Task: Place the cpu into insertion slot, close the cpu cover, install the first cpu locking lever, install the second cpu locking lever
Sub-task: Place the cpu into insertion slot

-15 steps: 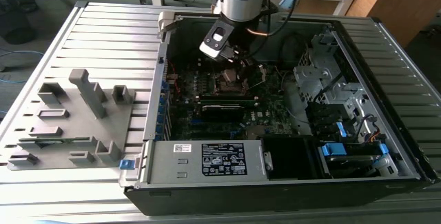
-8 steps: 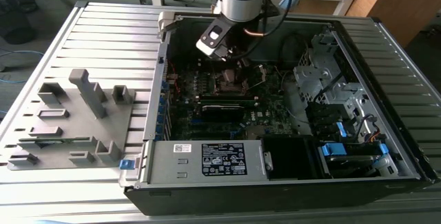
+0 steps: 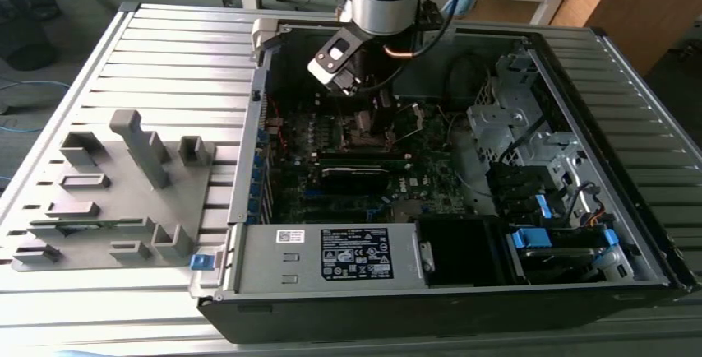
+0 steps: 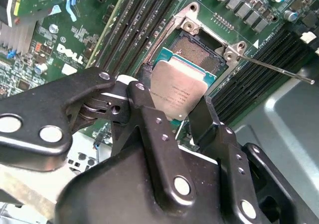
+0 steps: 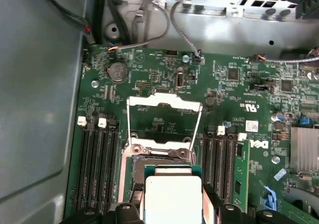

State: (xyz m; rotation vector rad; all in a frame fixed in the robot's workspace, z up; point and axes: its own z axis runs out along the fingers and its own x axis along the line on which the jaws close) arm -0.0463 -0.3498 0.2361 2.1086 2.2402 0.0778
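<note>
My gripper is shut on the cpu, a silvery square chip held flat by its edges between the two black fingers. The cpu hangs just above the insertion slot, partly over its dark centre and offset toward one side. In the first wrist view the cpu sits at the near edge of the insertion slot. The cpu cover is swung open, lying back beyond the slot. A thin locking lever sticks out unlatched. In the exterior view the gripper is deep in the case over the slot.
A green memory stick stands in the black card slots beside the socket. The grey case wall rises close on one side. A drive cage and power supply fill the case. A grey fixture lies at the exterior view's left.
</note>
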